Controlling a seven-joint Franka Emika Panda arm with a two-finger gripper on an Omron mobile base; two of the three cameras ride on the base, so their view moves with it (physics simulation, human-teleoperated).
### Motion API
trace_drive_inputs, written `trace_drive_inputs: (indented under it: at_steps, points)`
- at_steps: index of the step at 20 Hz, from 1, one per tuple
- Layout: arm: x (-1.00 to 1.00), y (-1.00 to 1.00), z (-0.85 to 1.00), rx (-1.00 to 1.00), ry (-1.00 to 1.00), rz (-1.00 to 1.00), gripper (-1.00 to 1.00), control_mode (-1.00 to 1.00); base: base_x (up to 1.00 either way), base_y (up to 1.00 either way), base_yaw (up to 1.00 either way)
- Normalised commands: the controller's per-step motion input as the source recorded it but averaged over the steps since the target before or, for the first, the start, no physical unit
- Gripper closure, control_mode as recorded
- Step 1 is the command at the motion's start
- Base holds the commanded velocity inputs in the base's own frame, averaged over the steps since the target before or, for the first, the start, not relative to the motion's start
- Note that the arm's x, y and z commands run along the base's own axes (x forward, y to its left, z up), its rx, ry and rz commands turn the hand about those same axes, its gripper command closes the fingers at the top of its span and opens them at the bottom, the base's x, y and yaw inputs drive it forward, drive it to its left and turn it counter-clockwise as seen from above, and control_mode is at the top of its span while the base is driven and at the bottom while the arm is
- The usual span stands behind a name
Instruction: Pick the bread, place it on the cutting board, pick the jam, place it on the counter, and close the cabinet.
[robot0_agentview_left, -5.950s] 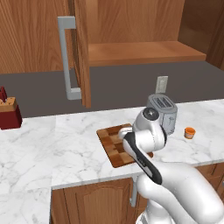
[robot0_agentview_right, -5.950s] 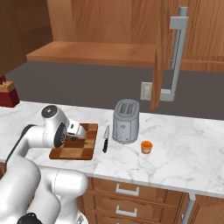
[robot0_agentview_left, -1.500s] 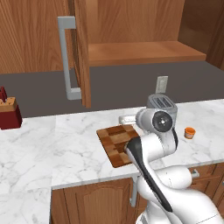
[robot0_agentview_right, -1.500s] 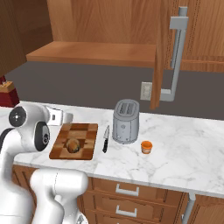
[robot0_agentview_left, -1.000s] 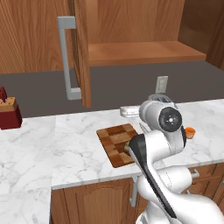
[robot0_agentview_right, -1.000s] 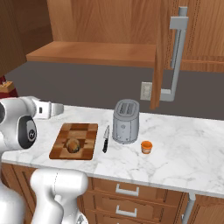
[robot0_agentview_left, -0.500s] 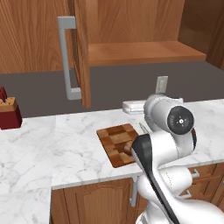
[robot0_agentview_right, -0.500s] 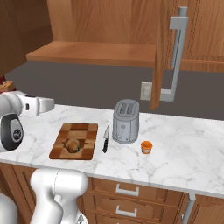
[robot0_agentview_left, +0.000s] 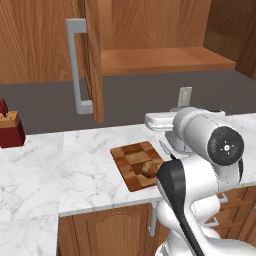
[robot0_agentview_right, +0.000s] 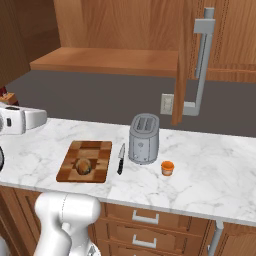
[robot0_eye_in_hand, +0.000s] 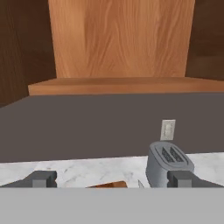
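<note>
1. Resting on the cutting board (robot0_agentview_right: 84, 161), the bread (robot0_agentview_right: 83, 166) lies near the board's front edge, centred side to side; bare checkered wood shows behind it.
2. The cutting board lies flat on the counter (robot0_agentview_right: 210, 175), set back from the front edge, with open marble on its left.
3. A knife (robot0_agentview_right: 120, 158) lies just right of the board, apart from it, blade pointing toward the wall.
4. A grey toaster (robot0_agentview_right: 144, 138) stands right of the knife, below the wall outlet (robot0_agentview_right: 166, 104).
5. The jam (robot0_agentview_right: 167, 168) stands on the counter just right of and in front of the toaster; a wide bare stretch of marble runs on to its right.
6. The cabinet (robot0_agentview_right: 186, 60) door stands open, edge-on over the counter, its shelf (robot0_agentview_right: 107, 61) bare.
7. The gripper (robot0_eye_in_hand: 111, 179) is raised well in front of the board, facing the wall; jaws spread, nothing between them.
</note>
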Motion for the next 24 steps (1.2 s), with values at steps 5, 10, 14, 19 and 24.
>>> trace_drive_inputs:
  at_steps: [5,10,14,19,24]
  points:
    - [-0.39,0.12,0.08,0.0,-0.07,0.0,-1.0,-1.0,0.0,0.0,0.0]
    - [-0.4,0.24,0.04,0.0,-0.07,0.0,-1.0,-1.0,0.0,0.0,0.0]
    - [-0.49,0.24,0.13,0.0,-0.07,0.0,-1.0,-1.0,0.0,0.0,0.0]
    - [-0.49,0.1,0.21,0.0,-0.11,0.0,-1.0,-1.0,0.0,0.0,0.0]
    - [-0.19,0.3,0.03,0.0,-0.06,0.0,-1.0,-1.0,0.0,0.0,0.0]
